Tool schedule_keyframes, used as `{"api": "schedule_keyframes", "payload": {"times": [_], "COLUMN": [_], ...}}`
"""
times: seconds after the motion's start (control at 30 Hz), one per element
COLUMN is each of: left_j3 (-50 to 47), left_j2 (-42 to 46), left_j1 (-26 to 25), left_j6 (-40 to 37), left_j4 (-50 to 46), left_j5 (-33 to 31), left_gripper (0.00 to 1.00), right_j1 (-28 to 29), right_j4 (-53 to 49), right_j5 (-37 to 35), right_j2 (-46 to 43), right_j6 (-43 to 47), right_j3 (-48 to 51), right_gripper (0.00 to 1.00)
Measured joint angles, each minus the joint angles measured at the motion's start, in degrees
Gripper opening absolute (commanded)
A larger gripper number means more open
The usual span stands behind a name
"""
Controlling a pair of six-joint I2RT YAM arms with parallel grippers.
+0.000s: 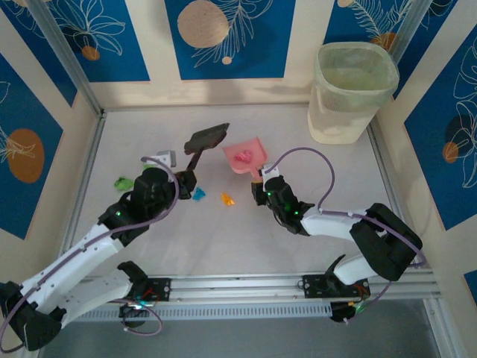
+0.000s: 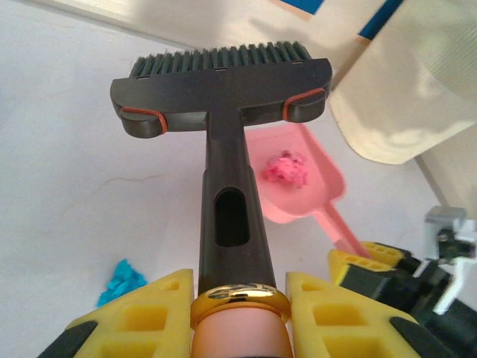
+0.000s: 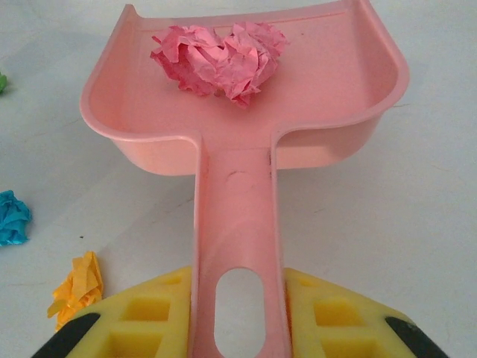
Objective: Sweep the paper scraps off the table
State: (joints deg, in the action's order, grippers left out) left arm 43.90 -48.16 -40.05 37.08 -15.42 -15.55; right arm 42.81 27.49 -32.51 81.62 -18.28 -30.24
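My left gripper (image 1: 183, 179) (image 2: 238, 313) is shut on the handle of the dark brush (image 1: 206, 138) (image 2: 223, 82), whose bristle head hangs over the table (image 1: 298, 216) left of the pink dustpan (image 1: 245, 157) (image 2: 320, 179). The right gripper (image 1: 262, 181) (image 3: 238, 313) is shut on the dustpan (image 3: 313, 97) handle. A crumpled pink paper scrap (image 1: 243, 156) (image 3: 220, 60) (image 2: 285, 170) lies in the pan. Loose on the table are a cyan scrap (image 1: 198, 194) (image 2: 123, 280) (image 3: 11, 218), an orange scrap (image 1: 227, 199) (image 3: 78, 283) and a green scrap (image 1: 123, 182).
A pale translucent waste bin (image 1: 350, 89) (image 2: 417, 82) stands at the back right corner. Aluminium rails (image 1: 238, 287) run along the near edge, and cream walls with blue panels (image 1: 231, 37) close in the sides and back.
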Motion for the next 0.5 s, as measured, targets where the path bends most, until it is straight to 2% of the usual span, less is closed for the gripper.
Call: {"api": "schedule_keyframes", "payload": {"times": [0.2,0.5], "left_j3": [-8.92,-17.49], "left_j2": [5.86,13.40], "left_j1": [0.00,0.00], "left_j6": [-2.19,-3.80], "left_j4": [0.28,6.05], "left_j5": [-4.04,-6.64], "left_gripper": [0.00,0.00], "right_j1": [-0.02,-0.20], "right_j4": [-1.33,-14.56], "right_j5": [-1.07,-4.59], "right_j2": [-0.98,-6.91], "right_j6": [-0.48,-2.82], "right_j3": [-0.04,-3.48], "right_gripper": [0.00,0.00]}}
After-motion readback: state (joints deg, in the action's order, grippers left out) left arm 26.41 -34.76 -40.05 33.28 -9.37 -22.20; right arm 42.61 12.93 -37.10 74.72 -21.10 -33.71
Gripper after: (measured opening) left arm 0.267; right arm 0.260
